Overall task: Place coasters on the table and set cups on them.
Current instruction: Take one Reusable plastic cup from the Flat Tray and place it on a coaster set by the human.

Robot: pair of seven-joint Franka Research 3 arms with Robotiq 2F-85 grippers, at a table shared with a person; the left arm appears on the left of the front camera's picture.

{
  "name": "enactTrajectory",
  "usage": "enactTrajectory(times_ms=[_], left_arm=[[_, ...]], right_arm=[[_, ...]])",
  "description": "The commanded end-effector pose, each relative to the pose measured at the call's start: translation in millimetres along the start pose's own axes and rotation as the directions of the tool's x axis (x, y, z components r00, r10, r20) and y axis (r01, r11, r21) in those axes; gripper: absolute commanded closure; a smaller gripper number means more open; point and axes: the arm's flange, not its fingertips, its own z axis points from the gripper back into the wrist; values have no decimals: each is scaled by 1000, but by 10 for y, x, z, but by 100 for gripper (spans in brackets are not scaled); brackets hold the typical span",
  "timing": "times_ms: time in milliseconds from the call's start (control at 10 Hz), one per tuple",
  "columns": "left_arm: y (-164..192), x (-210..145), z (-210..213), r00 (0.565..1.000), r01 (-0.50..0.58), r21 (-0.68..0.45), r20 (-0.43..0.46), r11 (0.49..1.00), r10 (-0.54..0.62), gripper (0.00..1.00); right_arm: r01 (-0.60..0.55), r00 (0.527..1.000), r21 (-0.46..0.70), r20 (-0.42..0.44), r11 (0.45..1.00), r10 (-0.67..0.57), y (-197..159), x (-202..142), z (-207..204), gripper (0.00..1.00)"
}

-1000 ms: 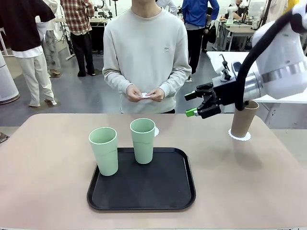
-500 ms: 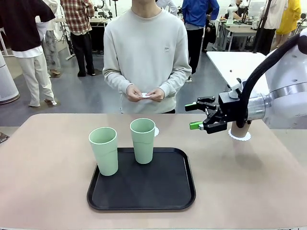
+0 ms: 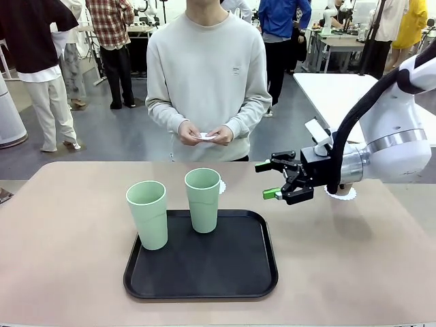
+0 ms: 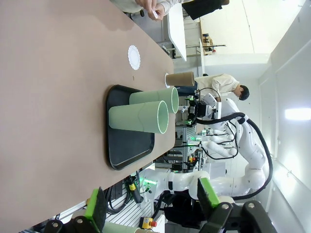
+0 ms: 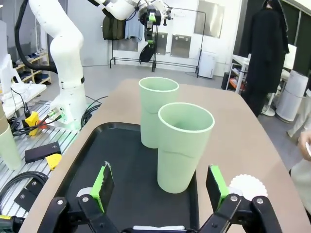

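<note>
Currently the brown cup [image 4: 180, 77] sits on its coaster [image 3: 340, 194]. Both mint cups [image 3: 203, 199] stand on the tray [image 3: 204, 286], and another coaster [image 3: 221, 185] lies bare on the surface [image 3: 68, 238]. The right gripper [image 3: 267, 180] is wide open and empty.

Two pale mint cups [image 3: 147, 214] stood upright on the black tray [image 3: 204, 266]. One lacy white coaster [image 3: 221, 186] lay on the worktop [image 3: 68, 231] behind them, a second coaster [image 3: 344, 196] under the brown cup [image 4: 180, 78].

A black tray [image 3: 204, 272] with rounded corners lies low in the middle of my front view. Above it, at top centre, a person in a grey sweatshirt [image 3: 208, 75] faces me. A glossy white table [image 3: 327, 88] stands upper right. A bystander in a plaid shirt [image 3: 109, 17] is upper left.
</note>
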Motion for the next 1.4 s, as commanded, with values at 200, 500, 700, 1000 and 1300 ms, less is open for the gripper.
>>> enactTrajectory(times_ms=[200, 500, 700, 1000, 1300], left_arm=[[-6, -8, 14, 1000, 5, -8, 4, 1000, -5, 0], [-6, -8, 14, 1000, 5, -8, 4, 1000, -5, 0], [-6, -8, 14, 1000, 5, -8, 4, 1000, -5, 0], [-6, -8, 14, 1000, 5, -8, 4, 1000, -5, 0], [-6, -8, 14, 1000, 5, -8, 4, 1000, -5, 0]], right_arm=[[91, 995, -7, -41, 996, -91, -55, -223, -57, 0], [132, 991, -24, -26, 991, -133, -77, -309, -64, 0], [103, 994, -13, -26, 995, -103, 6, -326, -27, 0], [103, 994, -13, -26, 995, -103, 6, -326, -27, 0], [166, 985, -65, 57, 984, -163, -91, -458, -77, 0]])
